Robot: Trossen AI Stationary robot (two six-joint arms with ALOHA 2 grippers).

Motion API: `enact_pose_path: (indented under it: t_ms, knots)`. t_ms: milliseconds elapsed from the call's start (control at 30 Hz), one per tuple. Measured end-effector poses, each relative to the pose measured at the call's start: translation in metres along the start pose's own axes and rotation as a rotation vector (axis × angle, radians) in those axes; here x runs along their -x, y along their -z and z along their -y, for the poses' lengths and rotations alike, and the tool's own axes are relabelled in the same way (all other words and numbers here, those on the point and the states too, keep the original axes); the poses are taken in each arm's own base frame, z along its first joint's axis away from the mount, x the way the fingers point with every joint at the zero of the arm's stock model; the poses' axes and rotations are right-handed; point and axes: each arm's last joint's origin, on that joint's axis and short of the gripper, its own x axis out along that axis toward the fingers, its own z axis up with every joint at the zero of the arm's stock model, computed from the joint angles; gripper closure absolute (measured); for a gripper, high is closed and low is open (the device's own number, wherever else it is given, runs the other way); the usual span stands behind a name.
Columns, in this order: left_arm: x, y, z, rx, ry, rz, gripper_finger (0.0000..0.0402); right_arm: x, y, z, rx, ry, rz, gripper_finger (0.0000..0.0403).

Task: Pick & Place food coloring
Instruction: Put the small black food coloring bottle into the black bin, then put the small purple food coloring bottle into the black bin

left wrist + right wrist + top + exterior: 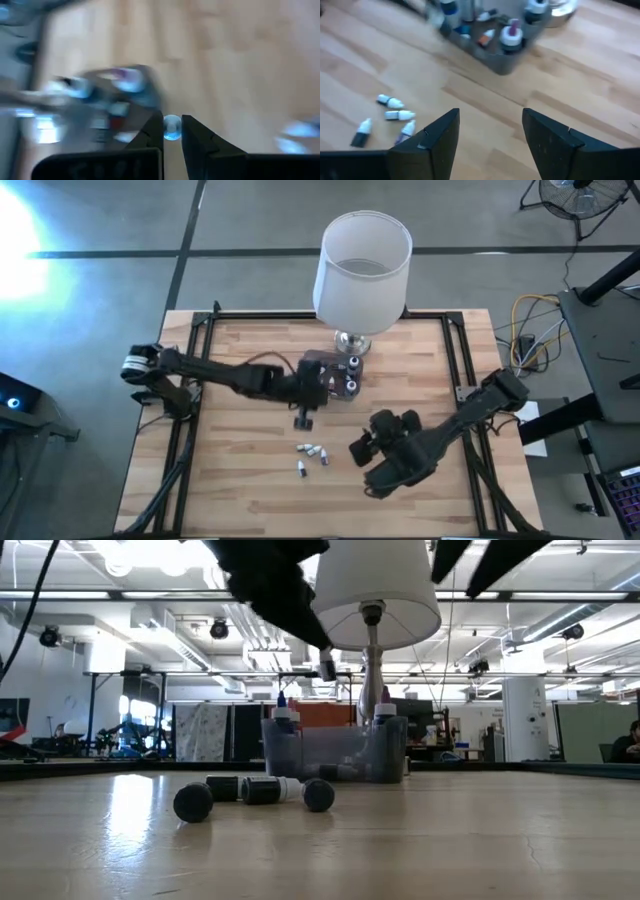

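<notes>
Several tiny food coloring bottles with white tips lie on their sides on the wooden table, also seen in the right wrist view and low view. More bottles stand in the small clear tub at the lamp's foot. My left gripper hovers between the tub and the lying bottles, shut on one small bottle. My right gripper is open, just right of the lying bottles, touching nothing. My left gripper pinches one food coloring bottle between its two fingertips; only a pale blue-white end shows in the gap. In the low view the bottle is lifted clear, high above the table. Which part of the bottle the fingers have cannot be told.
A big white-shaded lamp stands at the table's far middle, its metal foot right behind the tub. A black frame runs along the table's edges. Bare wood lies to the left and along the near edge.
</notes>
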Motion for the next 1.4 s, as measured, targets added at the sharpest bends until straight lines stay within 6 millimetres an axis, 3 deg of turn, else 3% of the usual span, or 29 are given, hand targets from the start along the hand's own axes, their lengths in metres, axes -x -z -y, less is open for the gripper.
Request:
enact_pose_path:
  t_ms: [167,300,400,500,700,833,933,1133,1400]
  knots:
    - [-0.010,-0.001,-0.048,0.026,-0.130,-0.002,0.0391,0.003,0.000,0.009,0.014,0.063,-0.016,0.0201]
    - [-0.035,0.024,-0.080,0.141,-0.119,-0.087,0.0387,0.003,0.001,0.009,0.041,0.061,-0.049,0.0202]
    - [-0.046,0.038,-0.093,0.208,-0.137,-0.129,0.0365,0.003,0.002,0.009,0.050,0.062,-0.056,0.0202]
    - [-0.046,0.038,-0.094,0.206,-0.135,-0.123,0.0324,0.002,0.003,0.009,0.055,0.067,-0.056,0.0202]
    - [-0.033,0.023,-0.082,0.175,-0.115,-0.073,0.0246,-0.003,0.006,0.012,0.074,0.086,-0.055,0.0202]
    - [-0.004,0.018,-0.062,0.133,0.013,-0.118,0.0230,-0.006,0.007,0.007,0.147,0.048,-0.104,0.0202]
    - [0.017,0.021,-0.041,0.112,0.177,-0.120,0.0228,-0.017,0.008,-0.009,0.263,-0.092,-0.195,0.0202]
    - [0.026,0.051,-0.008,0.192,0.239,-0.199,0.0228,-0.055,0.007,-0.042,0.194,-0.286,-0.322,0.0202]
    - [0.050,0.101,0.032,0.359,0.268,-0.273,0.0227,-0.108,0.016,-0.064,-0.009,-0.226,-0.529,0.0202]
